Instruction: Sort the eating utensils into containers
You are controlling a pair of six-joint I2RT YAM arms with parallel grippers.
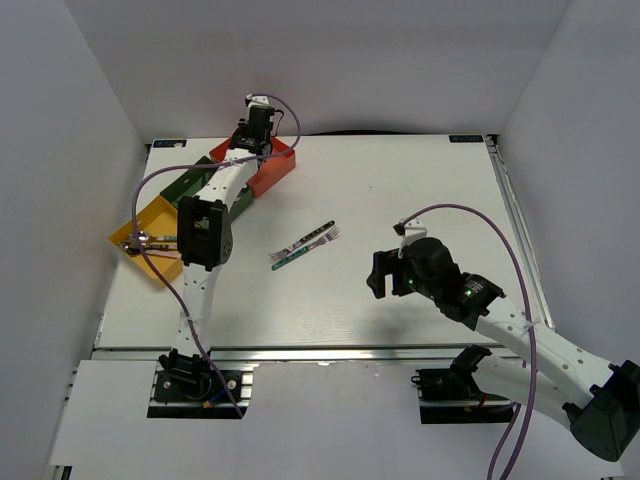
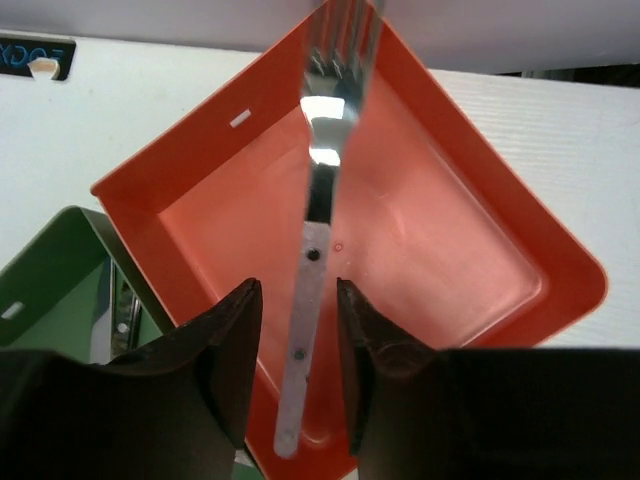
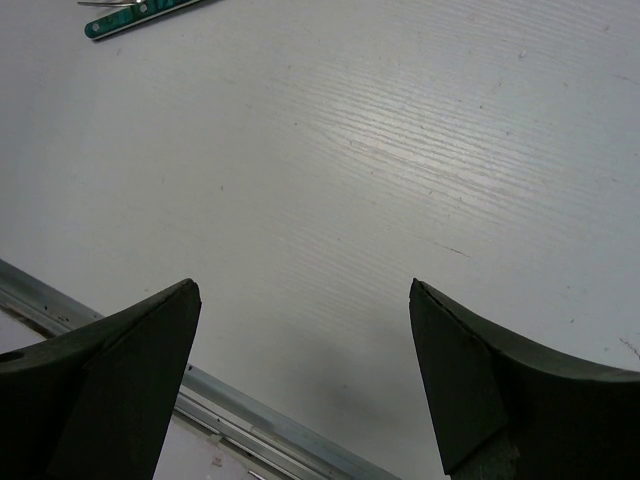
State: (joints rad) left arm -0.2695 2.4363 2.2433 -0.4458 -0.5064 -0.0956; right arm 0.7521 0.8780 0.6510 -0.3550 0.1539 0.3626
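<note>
**Silver fork at red-orange tray**

One all-silver fork (image 2: 318, 200): slim and shiny, two small dots in the handle, tines pointing far. It is over the red-orange tray (image 2: 480, 250), far left. The left claw (image 2: 297, 288) stands parted around its handle, not clamping it.

A teal-handled fork and a black-handled fork lie side by side mid-table (image 1: 420, 190).

Trays: three, namely red-orange, dark green tray (image 2: 50, 290) and yellow tray (image 1: 150, 218).

Right claw (image 3: 305, 295): wide open, holding nothing.
</note>
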